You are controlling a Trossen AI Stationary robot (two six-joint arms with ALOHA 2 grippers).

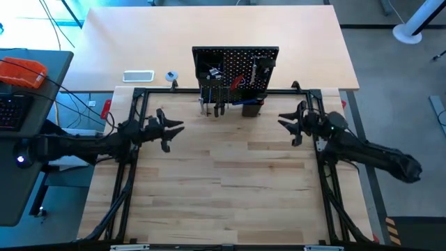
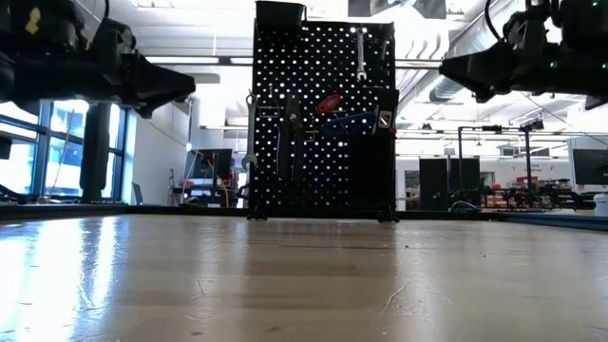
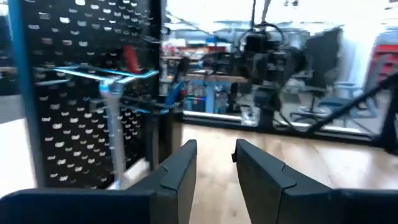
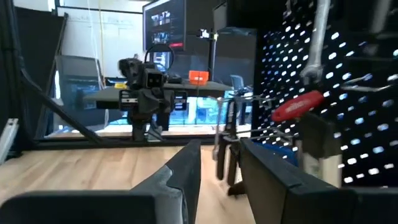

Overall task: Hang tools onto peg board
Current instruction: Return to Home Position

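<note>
- Peg board upright at the far edge of the wooden table, centred between the two arms, holed face toward the near side, small black bin on its top corner.
- On its hooks: silver wrench hanging high up, red-handled screwdriver slanted near the middle, blue-handled pliers just beneath, dark-handled tools hanging straight down beside them.
- Left gripper raised above the tabletop, well apart from the board on its left side, pointed inward; fingers parted by a narrow gap, nothing between them.
- Right gripper mirrored on the opposite side, likewise clear of the wood; fingers a narrow gap apart, gripping nothing.
- Behind the board, a pale desk bearing a small white object.
</note>
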